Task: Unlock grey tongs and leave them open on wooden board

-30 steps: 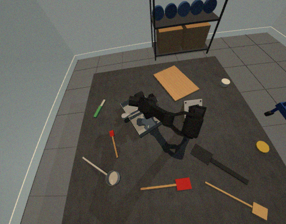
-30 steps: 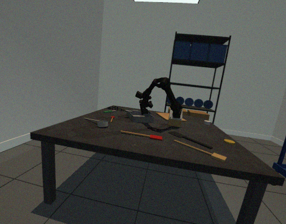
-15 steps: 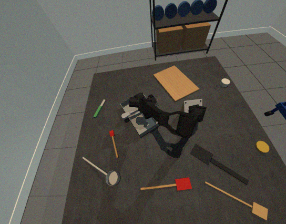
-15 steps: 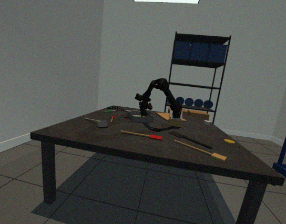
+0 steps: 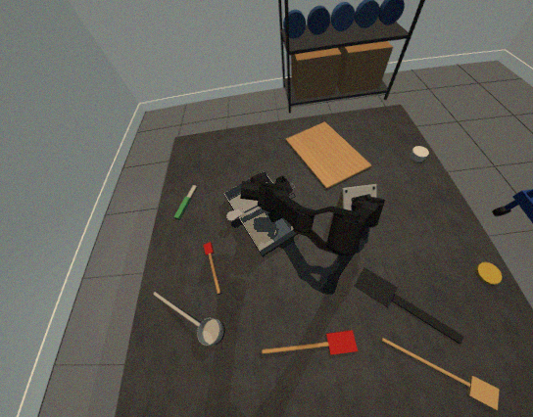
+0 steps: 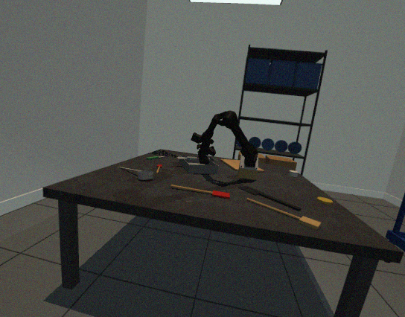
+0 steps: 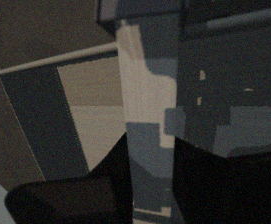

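The grey tongs (image 5: pixel 234 214) (image 7: pixel 148 100) lie across the roasting tin (image 5: pixel 279 244) (image 6: pixel 199 169) (image 7: pixel 28 112), with one pale rounded end past its left side in the top view. A darker block is at their far end in the wrist view. My gripper (image 6: pixel 204 162) (image 7: pixel 142 135) points down over the tin, shut on the tongs, one black finger against each side of them. The arm hides most of the tongs in the top view. The wooden board (image 5: pixel 326 153) (image 6: pixel 231 164) lies bare behind the tin.
The robot base (image 5: pixel 361 191) is right of the tin. A green-handled tool (image 5: pixel 184 205), a small red-headed tool (image 5: pixel 214 271), a saucepan (image 5: pixel 211 331) and several spatulas lie around on the dark table. A white cup (image 5: pixel 419 154) stands right of the board.
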Motion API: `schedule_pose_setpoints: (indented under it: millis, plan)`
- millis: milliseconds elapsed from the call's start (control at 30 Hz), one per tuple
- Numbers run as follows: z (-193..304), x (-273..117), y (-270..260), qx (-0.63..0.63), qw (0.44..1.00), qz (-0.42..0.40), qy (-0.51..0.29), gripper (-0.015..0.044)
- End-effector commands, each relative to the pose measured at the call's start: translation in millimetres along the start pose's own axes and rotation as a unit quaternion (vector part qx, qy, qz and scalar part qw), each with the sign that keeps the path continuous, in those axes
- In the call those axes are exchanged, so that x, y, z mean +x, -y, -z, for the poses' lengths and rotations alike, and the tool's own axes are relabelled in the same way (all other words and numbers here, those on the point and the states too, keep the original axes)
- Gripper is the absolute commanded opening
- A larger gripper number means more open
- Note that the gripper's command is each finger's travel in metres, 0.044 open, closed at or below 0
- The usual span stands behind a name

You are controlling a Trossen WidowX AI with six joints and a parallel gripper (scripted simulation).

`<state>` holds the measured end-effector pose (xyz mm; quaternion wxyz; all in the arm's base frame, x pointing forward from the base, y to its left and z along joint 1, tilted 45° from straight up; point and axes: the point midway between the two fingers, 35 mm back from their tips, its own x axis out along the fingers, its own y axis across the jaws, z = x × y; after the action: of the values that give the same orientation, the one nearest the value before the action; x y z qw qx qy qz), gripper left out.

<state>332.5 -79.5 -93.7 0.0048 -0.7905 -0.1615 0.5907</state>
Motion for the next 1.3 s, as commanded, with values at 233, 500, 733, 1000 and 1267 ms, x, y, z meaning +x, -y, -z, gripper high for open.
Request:
schedule_pose_setpoints:
  millis: [233,500,733,1000,1267]
  plan:
    - [1.1,-7.5,-5.2,-0.001,1.000,-0.001,0.000,-0.0150]
    - [0.7,-67.2,-39.1,0.002,1.000,-0.003,0.004,-0.0150]
    - [0.7,-67.2,-39.1,0.002,1.000,-0.003,0.004,-0.0150]
    - [-0.6,-64.8,-37.7,-0.002,0.999,0.037,0.013,-0.0150]
    - [-2.1,-62.8,-35.0,-0.007,0.994,0.110,0.021,-0.0150]
